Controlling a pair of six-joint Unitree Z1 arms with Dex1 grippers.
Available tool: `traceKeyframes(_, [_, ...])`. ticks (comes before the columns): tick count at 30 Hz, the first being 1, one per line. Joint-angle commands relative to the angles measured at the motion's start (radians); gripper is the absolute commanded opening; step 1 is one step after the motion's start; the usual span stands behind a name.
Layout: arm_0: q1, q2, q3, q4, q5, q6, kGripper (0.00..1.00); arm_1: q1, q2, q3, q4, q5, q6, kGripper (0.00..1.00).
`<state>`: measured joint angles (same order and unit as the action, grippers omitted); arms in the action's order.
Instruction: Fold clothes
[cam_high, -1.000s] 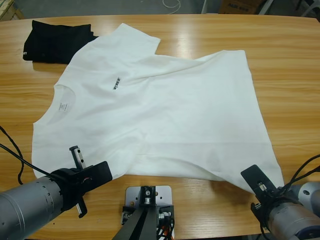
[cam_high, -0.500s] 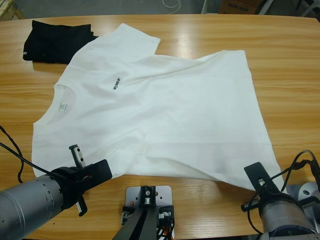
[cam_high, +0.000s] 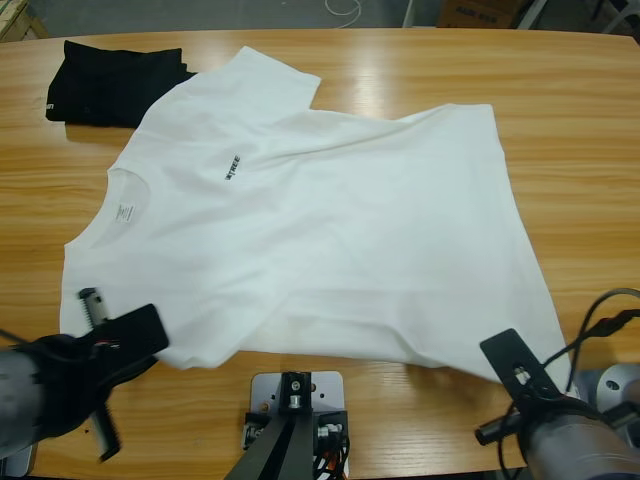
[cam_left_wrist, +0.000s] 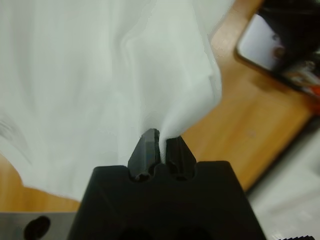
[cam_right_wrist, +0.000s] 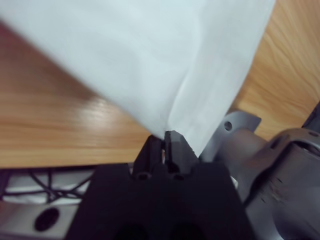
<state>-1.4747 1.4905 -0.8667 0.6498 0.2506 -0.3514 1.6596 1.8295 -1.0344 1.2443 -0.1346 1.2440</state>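
The clothes, a white T-shirt (cam_high: 330, 230), lie spread flat on the wooden table (cam_high: 580, 150), neck to the left and hem to the right. A small black chest print (cam_high: 232, 168) and the inner neck label (cam_high: 125, 213) face up. My left gripper (cam_high: 158, 345) is at the shirt's near left sleeve. In the left wrist view its jaws (cam_left_wrist: 161, 139) are shut on a bunched fold of the white fabric (cam_left_wrist: 90, 75). My right gripper (cam_high: 500, 352) is at the near hem corner. The right wrist view shows it (cam_right_wrist: 164, 136) shut on the cloth's edge (cam_right_wrist: 150, 55).
A folded black garment (cam_high: 115, 80) lies at the far left of the table, partly under the shirt's far sleeve. Bare wood runs along the right side and the front edge (cam_high: 420, 400). Cables trail from both arms near the front corners.
My left arm has pulled back to the left and toward the front edge, drawing the near sleeve with it. The right gripper has barely shifted at the hem corner.
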Motion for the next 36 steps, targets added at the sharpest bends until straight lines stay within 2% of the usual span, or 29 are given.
traceKeyframes(1, [0.023, -0.061, -0.083, 0.224, -0.078, -0.129, 0.000, -0.019, -0.087, 0.010, 0.080, -0.014, -0.028, 0.000])
traceKeyframes(5, [0.100, -0.067, -0.102, 0.231, -0.066, -0.118, 0.000, -0.093, -0.132, 0.012, 0.088, -0.108, -0.112, 0.000])
traceKeyframes(8, [0.193, -0.068, -0.138, 0.234, -0.065, -0.059, 0.000, -0.200, -0.158, 0.013, 0.096, -0.186, -0.212, 0.000])
traceKeyframes(14, [0.357, -0.047, -0.227, 0.234, -0.065, 0.058, 0.000, -0.397, -0.141, -0.003, 0.041, -0.256, -0.456, 0.000])
traceKeyframes(20, [0.447, 0.044, -0.318, 0.231, -0.065, 0.170, 0.000, -0.552, -0.119, -0.010, -0.038, -0.281, -0.641, 0.000])
traceKeyframes(24, [0.484, 0.113, -0.369, 0.231, -0.065, 0.219, 0.000, -0.591, -0.068, -0.032, -0.062, -0.274, -0.732, 0.000])
traceKeyframes(36, [0.589, 0.160, -0.378, 0.229, 0.022, 0.295, 0.000, -0.740, -0.009, -0.055, -0.095, -0.273, -0.881, 0.000])
